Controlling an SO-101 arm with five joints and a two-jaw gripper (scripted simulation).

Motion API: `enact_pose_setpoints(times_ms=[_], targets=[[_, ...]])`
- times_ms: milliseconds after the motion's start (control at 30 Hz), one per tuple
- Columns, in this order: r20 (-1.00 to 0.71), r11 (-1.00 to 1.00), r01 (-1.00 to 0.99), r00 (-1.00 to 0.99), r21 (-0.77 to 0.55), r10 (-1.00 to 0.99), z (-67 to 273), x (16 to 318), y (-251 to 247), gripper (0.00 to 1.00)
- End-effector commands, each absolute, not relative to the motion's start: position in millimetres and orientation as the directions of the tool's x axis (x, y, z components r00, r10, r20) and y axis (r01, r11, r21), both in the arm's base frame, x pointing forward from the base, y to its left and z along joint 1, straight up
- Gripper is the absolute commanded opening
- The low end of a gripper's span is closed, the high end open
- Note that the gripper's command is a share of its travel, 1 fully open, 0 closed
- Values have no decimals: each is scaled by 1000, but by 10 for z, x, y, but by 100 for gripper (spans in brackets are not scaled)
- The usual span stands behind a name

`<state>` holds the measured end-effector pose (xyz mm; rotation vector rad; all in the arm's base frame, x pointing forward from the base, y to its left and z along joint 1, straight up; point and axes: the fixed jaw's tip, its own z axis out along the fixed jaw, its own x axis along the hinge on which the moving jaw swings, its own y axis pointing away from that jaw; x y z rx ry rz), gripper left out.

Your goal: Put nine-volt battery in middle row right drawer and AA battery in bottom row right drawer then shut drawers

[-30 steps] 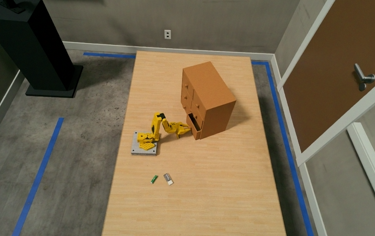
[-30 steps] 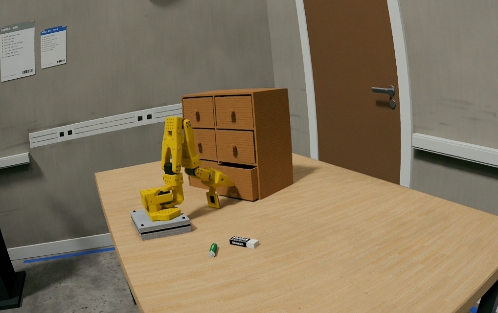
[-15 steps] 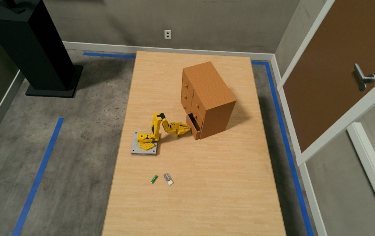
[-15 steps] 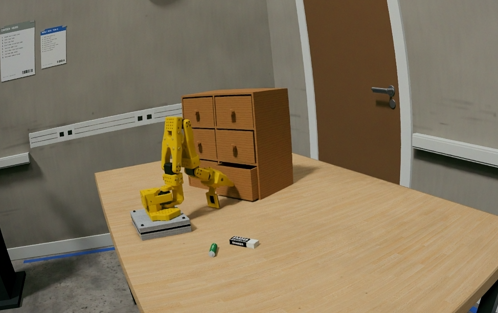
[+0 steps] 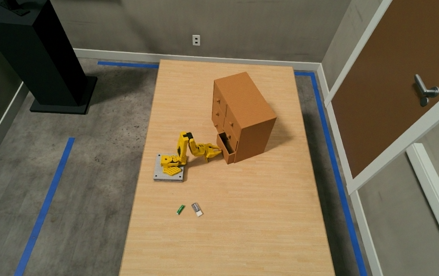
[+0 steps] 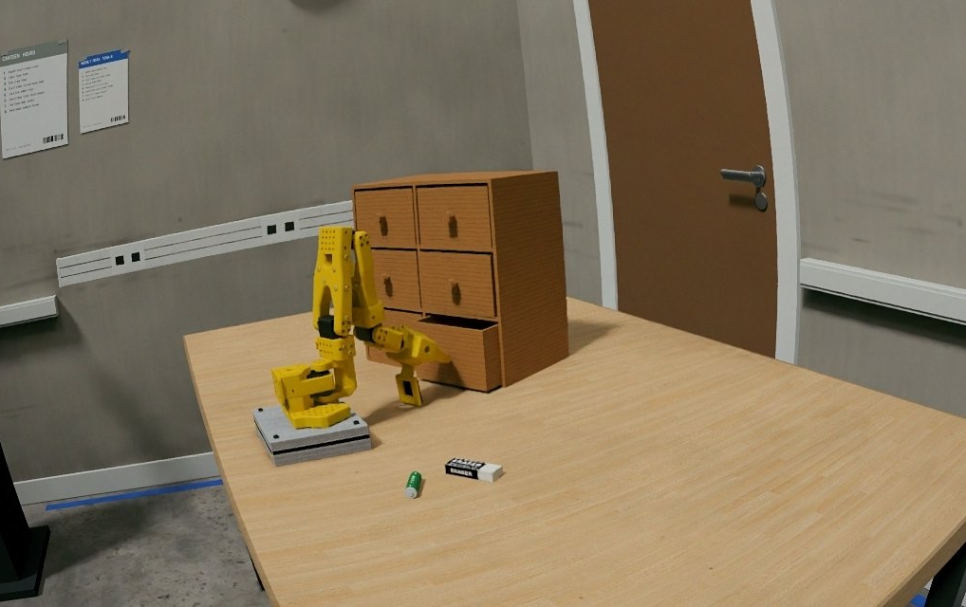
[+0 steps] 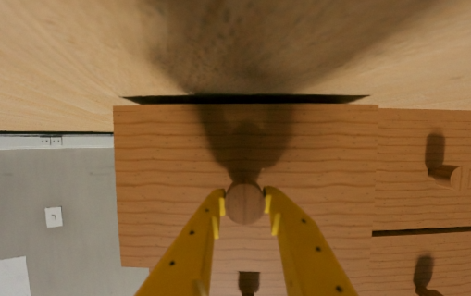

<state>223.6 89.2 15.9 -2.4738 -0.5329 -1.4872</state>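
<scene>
My gripper (image 5: 221, 151) (image 6: 448, 359) (image 7: 245, 196) is shut on the round knob (image 7: 245, 210) of the bottom right drawer (image 5: 231, 158) (image 6: 475, 358) (image 7: 157, 162). That drawer stands partly out of the chest (image 5: 255, 140) (image 6: 530, 286). Its open top shows in the top and exterior views, and I see nothing inside its dark interior. The middle right drawer (image 6: 476, 279) is shut. The green AA battery (image 5: 180, 209) (image 6: 413, 485) lies on the table, in front of the arm's base in the exterior view. No nine-volt battery shows in any view; the insides of the shut drawers are hidden.
A black and white eraser (image 5: 196, 209) (image 6: 473, 469) lies beside the AA battery on the wooden table (image 5: 248, 222) (image 6: 660, 467). The arm's grey base plate (image 5: 168, 177) (image 6: 313, 449) stands near the table's left edge. The chest's other drawers are shut.
</scene>
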Motion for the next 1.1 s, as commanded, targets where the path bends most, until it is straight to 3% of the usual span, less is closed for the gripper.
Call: enact_pose_setpoints(times_ms=[0, 1067], targets=[[884, -916, 401, 428, 3, 190, 169, 2206, 873, 0], [884, -916, 401, 428, 3, 190, 169, 2113, 832, 0]])
